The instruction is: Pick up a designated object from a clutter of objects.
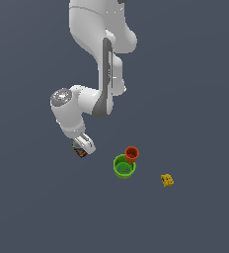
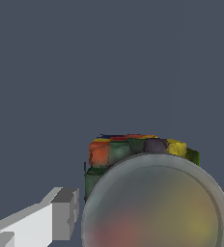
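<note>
Now gripper [image 1: 82, 148] straddles can [image 2: 155, 202], jaws seemingly unclosed; green cup [image 1: 124, 166] at three o'clock. Next: clamp, lift.

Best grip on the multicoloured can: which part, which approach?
Grip the can across its curved side wall, coming straight down from above. In the wrist view its round grey top faces the camera, so it seems upright, with one finger beside the wall. The green cup stands well apart, so the sides look free.
</note>
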Tool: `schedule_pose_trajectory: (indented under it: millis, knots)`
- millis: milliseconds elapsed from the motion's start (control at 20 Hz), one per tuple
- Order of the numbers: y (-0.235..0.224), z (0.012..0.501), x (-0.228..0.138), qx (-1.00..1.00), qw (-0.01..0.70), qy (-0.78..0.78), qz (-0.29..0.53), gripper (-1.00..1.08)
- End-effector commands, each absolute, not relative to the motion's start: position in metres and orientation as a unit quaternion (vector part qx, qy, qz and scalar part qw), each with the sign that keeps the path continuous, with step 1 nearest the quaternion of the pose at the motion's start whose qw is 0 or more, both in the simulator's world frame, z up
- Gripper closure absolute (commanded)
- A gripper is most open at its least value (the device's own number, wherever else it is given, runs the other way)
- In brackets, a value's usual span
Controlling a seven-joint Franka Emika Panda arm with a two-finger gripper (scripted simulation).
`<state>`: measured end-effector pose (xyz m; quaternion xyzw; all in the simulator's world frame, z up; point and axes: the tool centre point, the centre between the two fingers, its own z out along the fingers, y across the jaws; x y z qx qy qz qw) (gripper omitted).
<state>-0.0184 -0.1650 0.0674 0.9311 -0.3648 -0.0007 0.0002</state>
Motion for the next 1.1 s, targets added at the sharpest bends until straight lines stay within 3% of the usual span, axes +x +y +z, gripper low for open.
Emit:
schedule_pose_trajectory:
  millis: [0, 150, 200, 1050]
  knots:
    - [-0.165, 0.06, -0.018, 0.931, 0.0, -0.365, 0.0, -0.92]
    - [-0.165, 0.058, -0.018, 0.931, 0.0, -0.365, 0.0, -0.92]
    - [-0.165, 0.058, -0.018, 0.931, 0.0, -0.365, 0.0, 1.08]
    - [-0.167, 0.074, -0.017, 0.931, 0.0, -0.365, 0.0, 1.08]
